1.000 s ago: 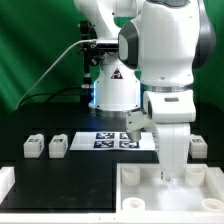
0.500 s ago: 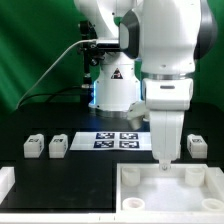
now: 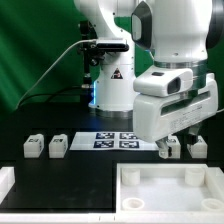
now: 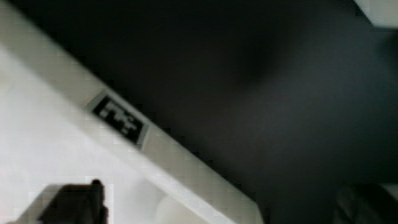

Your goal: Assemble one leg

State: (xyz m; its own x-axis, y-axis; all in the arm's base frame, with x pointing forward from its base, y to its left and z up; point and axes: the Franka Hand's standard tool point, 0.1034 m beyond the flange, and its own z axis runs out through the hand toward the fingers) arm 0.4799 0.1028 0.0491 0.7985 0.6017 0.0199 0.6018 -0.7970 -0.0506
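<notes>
My gripper point(image 3: 171, 143) hangs just past the far edge of the large white panel point(image 3: 150, 190), tilted, with its jaws apart. A small white leg point(image 3: 168, 150) sits on the black table right below and behind the fingers; I cannot tell if they touch it. Another leg point(image 3: 198, 147) lies to its right in the exterior view. Two more legs point(image 3: 33, 147) point(image 3: 58, 146) stand at the exterior view's left. In the wrist view the gripper point(image 4: 214, 205) shows one dark finger point(image 4: 71, 203) over the panel's edge point(image 4: 54, 140), which carries a marker tag point(image 4: 121, 115).
The marker board point(image 3: 112, 140) lies flat in the middle of the table in front of the robot's base point(image 3: 112, 85). The panel's raised corner sockets point(image 3: 130, 174) stand up near its far edge. A green curtain hangs behind.
The hand has risen from over the panel's far edge and tipped from pointing straight down to a tilted pose. A leg shows under it that was not visible before.
</notes>
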